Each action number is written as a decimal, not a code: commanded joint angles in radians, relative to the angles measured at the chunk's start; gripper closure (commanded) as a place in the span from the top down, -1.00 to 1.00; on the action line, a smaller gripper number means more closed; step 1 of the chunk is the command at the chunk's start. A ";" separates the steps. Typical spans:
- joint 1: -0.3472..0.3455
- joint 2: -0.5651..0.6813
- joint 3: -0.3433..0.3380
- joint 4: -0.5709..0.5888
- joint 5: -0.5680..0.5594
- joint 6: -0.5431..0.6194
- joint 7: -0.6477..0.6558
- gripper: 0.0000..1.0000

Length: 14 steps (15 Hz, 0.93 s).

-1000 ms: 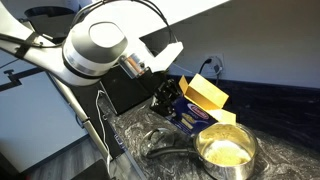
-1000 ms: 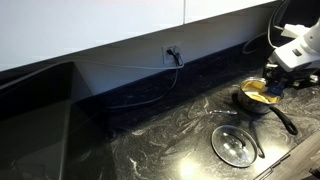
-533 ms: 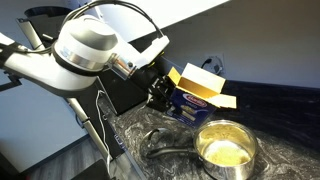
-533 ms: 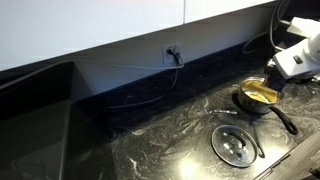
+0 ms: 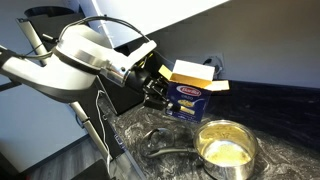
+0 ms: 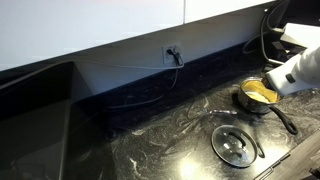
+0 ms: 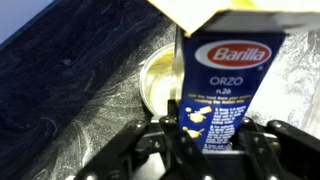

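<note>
My gripper (image 7: 212, 140) is shut on a blue Barilla orzo box (image 7: 225, 80) with open yellow flaps. In an exterior view the box (image 5: 190, 92) is held upright above the dark marbled counter, beside the gripper (image 5: 160, 90). A steel pot (image 5: 224, 150) holding yellow pasta sits on the counter below and to the right of the box. In the wrist view the pot (image 7: 158, 80) shows behind the box to its left. In an exterior view the pot (image 6: 259, 96) sits next to the arm at the right edge.
A round glass lid (image 6: 235, 144) lies on the counter in front of the pot. A wall outlet with a cable (image 6: 173, 53) is on the light wall above the dark backsplash. The counter's edge (image 5: 125, 150) drops off below the arm.
The box has been turned from tilted over the pot back to upright and lifted slightly with the gripper. The pot has not moved.
</note>
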 commanded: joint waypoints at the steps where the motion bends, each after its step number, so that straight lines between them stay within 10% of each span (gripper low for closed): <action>1: 0.065 0.008 0.055 0.001 -0.133 -0.125 0.109 -0.65; 14: 0.233 0.241 0.185 0.022 -0.486 -0.400 0.445 -0.65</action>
